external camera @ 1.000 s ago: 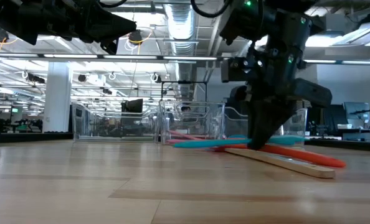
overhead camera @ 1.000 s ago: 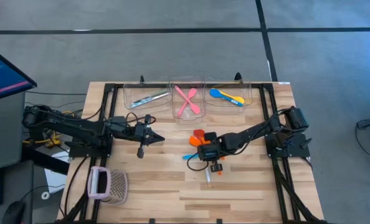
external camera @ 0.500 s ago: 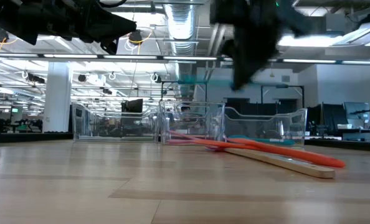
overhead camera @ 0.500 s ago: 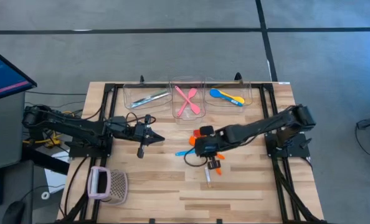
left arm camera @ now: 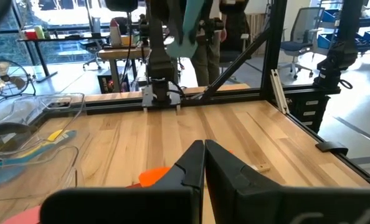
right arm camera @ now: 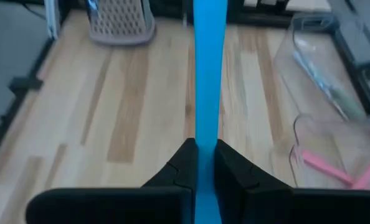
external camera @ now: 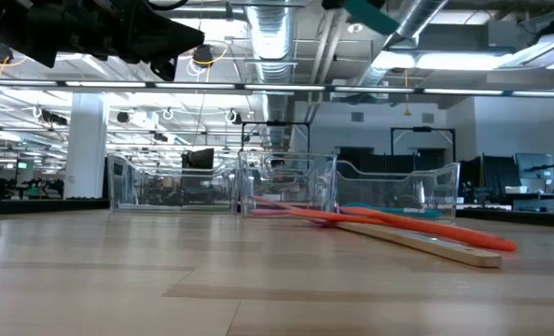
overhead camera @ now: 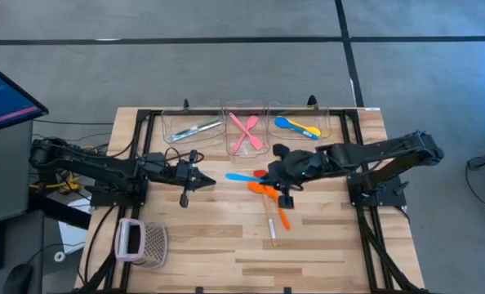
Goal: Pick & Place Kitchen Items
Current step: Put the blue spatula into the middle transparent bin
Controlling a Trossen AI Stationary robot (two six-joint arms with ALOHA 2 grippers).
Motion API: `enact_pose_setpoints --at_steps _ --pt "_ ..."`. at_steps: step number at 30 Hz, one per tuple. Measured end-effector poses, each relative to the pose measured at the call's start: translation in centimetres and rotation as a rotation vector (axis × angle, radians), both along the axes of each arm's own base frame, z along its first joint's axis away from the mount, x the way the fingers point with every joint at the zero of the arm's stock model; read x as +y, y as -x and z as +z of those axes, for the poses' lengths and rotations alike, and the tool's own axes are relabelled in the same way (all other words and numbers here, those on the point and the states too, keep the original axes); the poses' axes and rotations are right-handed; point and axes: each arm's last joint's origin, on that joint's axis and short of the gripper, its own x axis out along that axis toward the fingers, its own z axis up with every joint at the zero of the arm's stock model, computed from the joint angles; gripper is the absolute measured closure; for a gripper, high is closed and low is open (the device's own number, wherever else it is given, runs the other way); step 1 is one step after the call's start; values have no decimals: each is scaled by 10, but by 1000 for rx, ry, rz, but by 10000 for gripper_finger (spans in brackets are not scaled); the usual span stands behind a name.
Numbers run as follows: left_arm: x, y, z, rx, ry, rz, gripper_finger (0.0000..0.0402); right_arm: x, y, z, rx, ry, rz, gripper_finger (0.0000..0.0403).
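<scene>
The left gripper (overhead camera: 184,181) waits clenched and empty left of the table's middle. At mid-table, the right gripper (overhead camera: 282,172) has lifted the blue spoon (overhead camera: 241,176) off the wood, clamped on its handle; carrying to a bin looks next.

We see bare surface (overhead camera: 324,245) across the lower right of the frame, while the clear bins (overhead camera: 246,126) block the top edge and the mesh basket (overhead camera: 142,242) the lower left.
</scene>
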Motion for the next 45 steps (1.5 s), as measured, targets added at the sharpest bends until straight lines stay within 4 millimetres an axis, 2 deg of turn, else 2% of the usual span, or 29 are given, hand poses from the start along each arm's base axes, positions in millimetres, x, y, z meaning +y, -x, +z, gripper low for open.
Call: enact_pose_setpoints --at_steps 7,13,16,27,36,42,45 --pt "0 0 0 0 0 0 400 -16 -4 4 -48 -4 -51 380" --pt "0 0 0 -2 0 0 400 -46 -18 -4 -50 -28 -168 380" --pt "0 0 0 -3 0 0 400 -63 -24 -3 -96 -121 -179 380" --pt "0 0 1 -8 0 0 400 -132 -18 3 -186 -290 -326 380" --pt "0 0 1 -9 0 0 400 -159 -15 8 -275 -283 -389 380" --pt "0 0 1 -14 1 0 400 -173 -40 -13 -301 -226 -466 380" --pt "0 0 2 -16 1 0 400 -186 -50 -39 -228 -225 -529 380"
